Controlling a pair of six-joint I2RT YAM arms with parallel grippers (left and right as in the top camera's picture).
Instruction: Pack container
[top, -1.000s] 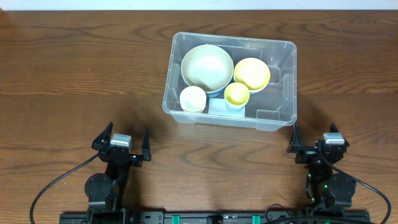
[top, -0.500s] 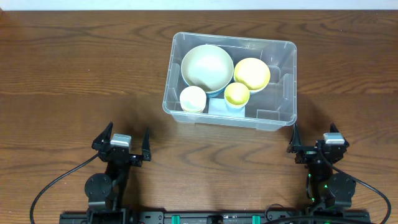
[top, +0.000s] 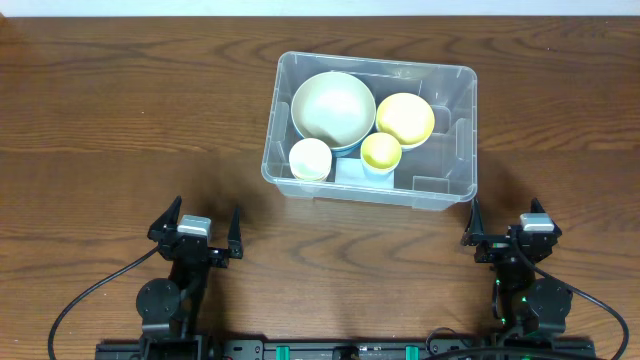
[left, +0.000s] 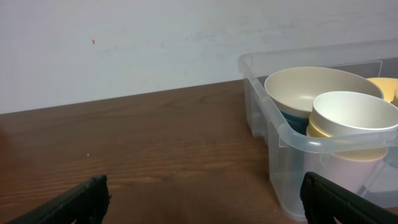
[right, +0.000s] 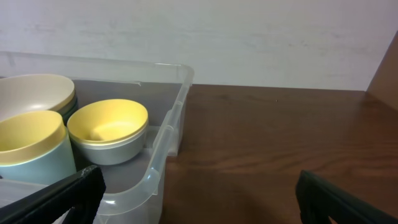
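The container (top: 455, 150), a clear rectangular bin, stands on the table behind both arms. Inside it are a large cream bowl (top: 333, 108), a yellow bowl (top: 405, 118), a small white cup (top: 310, 158) and a small yellow cup (top: 381, 151). My left gripper (top: 207, 215) rests open near the front edge, left of the bin, nothing between its fingers. The right gripper (top: 506, 215) is open too, just in front of the bin's near right corner. The left wrist view shows the bin's rim (left: 292, 140) at right; the right wrist view shows it (right: 168, 134) at left.
The brown wooden table (top: 120, 120) stretches bare to the left and right of the bin. A white wall (left: 155, 37) rises behind its far edge. Black cables (top: 90, 295) loop near the left arm's base.
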